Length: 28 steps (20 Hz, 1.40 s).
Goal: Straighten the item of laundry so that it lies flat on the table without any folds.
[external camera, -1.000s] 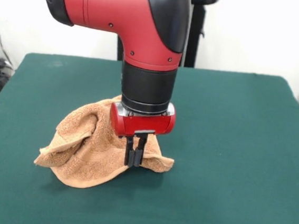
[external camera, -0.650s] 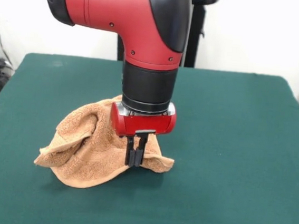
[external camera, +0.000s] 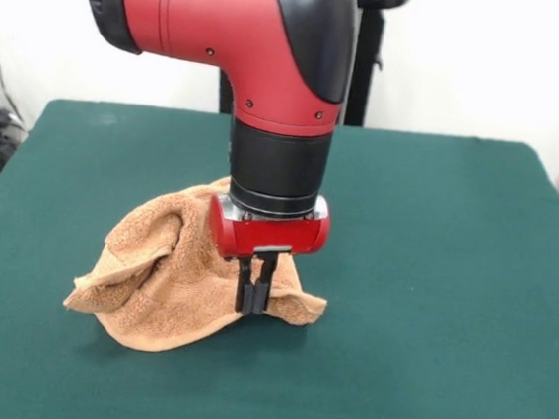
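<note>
Towel [external camera: 159,277] bunched in rumpled heap left of centre on green counter [external camera: 431,284], folds everywhere. My claw [external camera: 254,301] pressed together, empty, by towel's right edge low at cloth. Judge grasp step not yet made; next I move right to towel's corner, without the cloth. Counter around bare, nothing blocking

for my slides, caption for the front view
Red robot arm's gripper shut, empty, by the edge of a crumpled tan towel on a green table.
</note>
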### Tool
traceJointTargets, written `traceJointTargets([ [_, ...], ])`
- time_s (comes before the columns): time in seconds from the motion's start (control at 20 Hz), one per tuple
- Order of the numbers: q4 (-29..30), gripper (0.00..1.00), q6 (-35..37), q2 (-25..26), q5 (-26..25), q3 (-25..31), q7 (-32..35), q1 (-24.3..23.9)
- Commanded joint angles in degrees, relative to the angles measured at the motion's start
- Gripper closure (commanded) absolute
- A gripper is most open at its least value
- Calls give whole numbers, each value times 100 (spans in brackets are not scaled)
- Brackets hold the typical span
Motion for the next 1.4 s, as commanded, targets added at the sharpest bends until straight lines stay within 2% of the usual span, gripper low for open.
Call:
traceJointTargets([
  [0.05,346,100,-47,305,-213,-2,771,358],
  [0.85,-33,100,-481,770,63,103,1116,741],
  [1.1,147,100,-776,692,85,38,1256,737],
  [1.4,360,100,-616,470,106,19,1133,696],
])
